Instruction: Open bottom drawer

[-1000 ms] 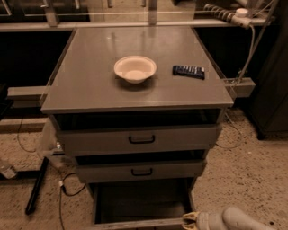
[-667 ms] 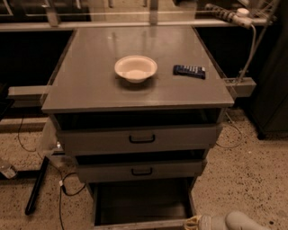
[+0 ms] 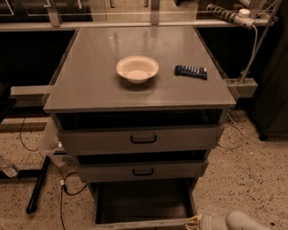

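The bottom drawer point(image 3: 143, 201) of the grey cabinet point(image 3: 135, 90) is pulled out, and its dark grey inside shows. Its front edge point(image 3: 135, 223) lies at the bottom of the camera view, and its handle is out of view. My gripper point(image 3: 195, 221) is at the bottom right, against the right end of that drawer front. The pale arm point(image 3: 240, 221) trails off to the right behind it. The widest top drawer point(image 3: 143, 139) and the middle drawer point(image 3: 143, 171) each stand slightly out, with black handles at centre.
A white bowl point(image 3: 137, 68) and a dark remote point(image 3: 191, 71) lie on the cabinet top. Cables and a black bar point(image 3: 38, 184) lie on the speckled floor at the left. A power strip point(image 3: 227, 12) and its cord hang at the back right.
The gripper and arm have shifted a little down and to the right, and the bottom drawer has come out slightly further with them.
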{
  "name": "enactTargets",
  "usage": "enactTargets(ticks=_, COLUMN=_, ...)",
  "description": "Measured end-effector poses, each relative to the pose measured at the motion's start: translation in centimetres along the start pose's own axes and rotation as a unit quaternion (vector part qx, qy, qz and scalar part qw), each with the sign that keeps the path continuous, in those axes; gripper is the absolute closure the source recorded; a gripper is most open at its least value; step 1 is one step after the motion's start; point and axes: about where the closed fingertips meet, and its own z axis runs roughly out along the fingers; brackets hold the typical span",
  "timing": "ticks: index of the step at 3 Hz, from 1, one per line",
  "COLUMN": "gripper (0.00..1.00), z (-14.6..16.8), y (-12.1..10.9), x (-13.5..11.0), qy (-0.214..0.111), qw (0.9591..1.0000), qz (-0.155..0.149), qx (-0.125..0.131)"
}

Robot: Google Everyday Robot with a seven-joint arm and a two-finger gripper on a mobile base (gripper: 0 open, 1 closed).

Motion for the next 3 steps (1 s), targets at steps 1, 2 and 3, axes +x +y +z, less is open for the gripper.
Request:
enactTargets(ticks=1, gripper=0.58, z=0.0, y=0.0, x=0.0, qy=0.0, qw=1.0, qz=0.0, qx=0.0)
enactTargets(ticks=2, gripper=0.35, z=0.0, y=0.0, x=0.0, qy=0.0, qw=1.0, qz=0.0, qx=0.0)
enactTargets(ticks=3, gripper=0.12, z=0.01, y=0.01, x=0.0, qy=0.0, qw=1.0, qz=0.0, qx=0.0)
